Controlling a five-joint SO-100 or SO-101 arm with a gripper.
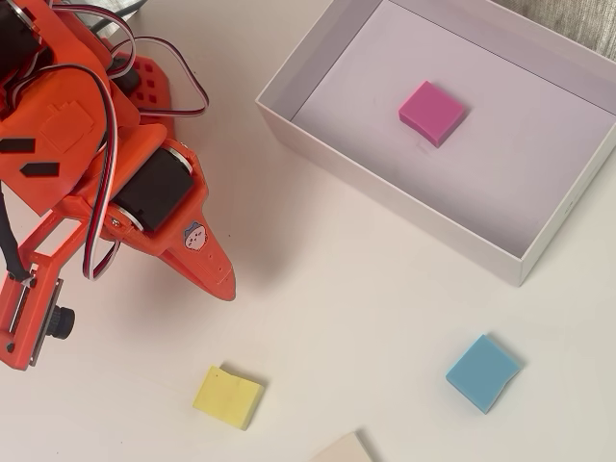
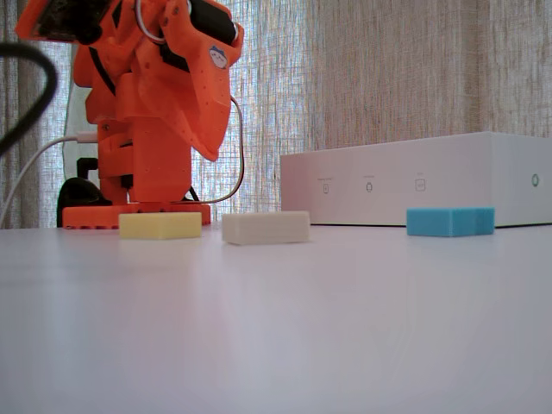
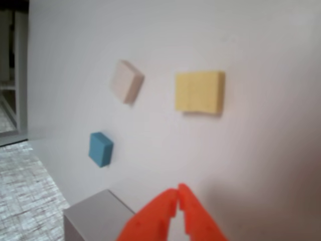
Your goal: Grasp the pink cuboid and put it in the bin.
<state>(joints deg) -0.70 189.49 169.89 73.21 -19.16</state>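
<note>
The pink cuboid [image 1: 432, 112] lies flat on the floor of the bin [image 1: 387, 198], near its middle in the overhead view. The bin's white outer wall [image 2: 388, 188] hides the cuboid in the fixed view, and only a grey corner of the bin [image 3: 95, 219] shows in the wrist view. My orange gripper [image 1: 225, 282] hangs over the bare table well left of the bin, raised off the surface [image 2: 212, 152]. Its fingertips meet with nothing between them [image 3: 178, 191].
A yellow block [image 1: 228, 397] lies below the gripper near the front edge in the overhead view. A beige block [image 1: 343, 450] sits partly cut off at the bottom, and a blue block [image 1: 482, 372] lies right of it. The arm's base [image 2: 134, 214] stands at the left.
</note>
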